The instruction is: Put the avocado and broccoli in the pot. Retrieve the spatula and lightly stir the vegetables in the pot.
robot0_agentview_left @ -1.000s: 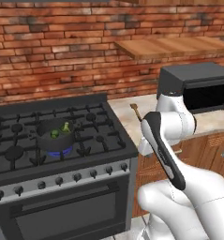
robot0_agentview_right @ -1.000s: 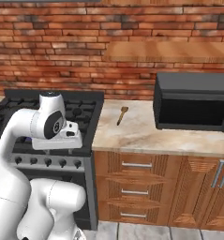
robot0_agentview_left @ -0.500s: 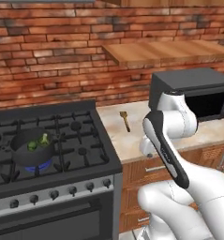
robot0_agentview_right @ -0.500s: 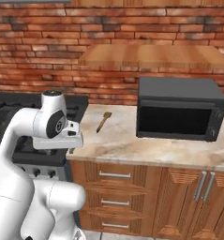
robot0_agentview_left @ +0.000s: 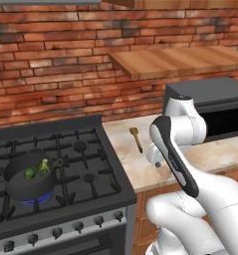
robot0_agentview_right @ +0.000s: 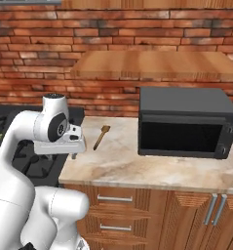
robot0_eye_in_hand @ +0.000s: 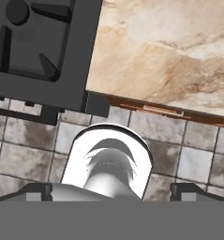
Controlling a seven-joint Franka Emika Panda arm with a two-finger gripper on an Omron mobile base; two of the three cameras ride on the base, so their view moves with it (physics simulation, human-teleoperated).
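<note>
Risk: the spatula gets nudged along the counter on the reach for it.
Left of the spatula, the short dark grey metal pot [robot0_agentview_left: 30, 175] holds the lumpy light-green broccoli [robot0_agentview_left: 43, 166] and round dark-green avocado [robot0_agentview_left: 29, 174]; the small brown wooden spatula [robot0_agentview_left: 136, 138] lies loose on the beige stone counter [robot0_agentview_left: 210, 154], just beyond the two-finger gripper [robot0_agentview_right: 74, 155], whose state I cannot tell.

Dark grey pot [robot0_agentview_left: 26, 182] holds dark green avocado [robot0_agentview_left: 29, 174] and paler green broccoli [robot0_agentview_left: 43, 166]. Brown spatula [robot0_agentview_left: 136, 139] lies on the beige marbled surface [robot0_agentview_left: 140, 167] before a red brick wall [robot0_agentview_left: 56, 64].
</note>
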